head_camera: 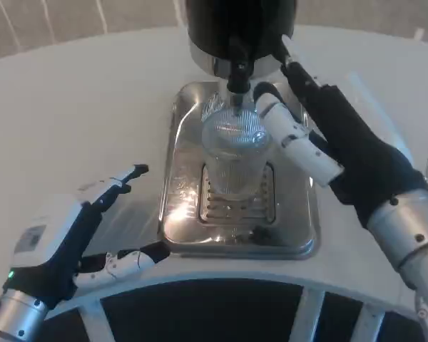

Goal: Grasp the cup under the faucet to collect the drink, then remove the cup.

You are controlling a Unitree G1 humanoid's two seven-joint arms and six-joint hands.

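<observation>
A clear ribbed cup (234, 155) stands upright on the grate of a silver drip tray (177, 214), right under the black faucet (238, 71) of a dark dispenser (239, 25). My right hand (321, 135) reaches in from the right with its fingers stretched out. One white finger (294, 135) hovers above the cup's right rim, and a dark finger points up toward the dispenser's base. Nothing wraps around the cup. My left hand (93, 221) hovers by the tray's left front corner, holding nothing, with its fingers spread apart. I cannot tell whether there is liquid in the cup.
The tray sits mid-table on the white round tabletop (78, 107). The table's front edge (221, 274) curves just below the tray, with dark floor beyond it. The dispenser stands behind the tray at the top.
</observation>
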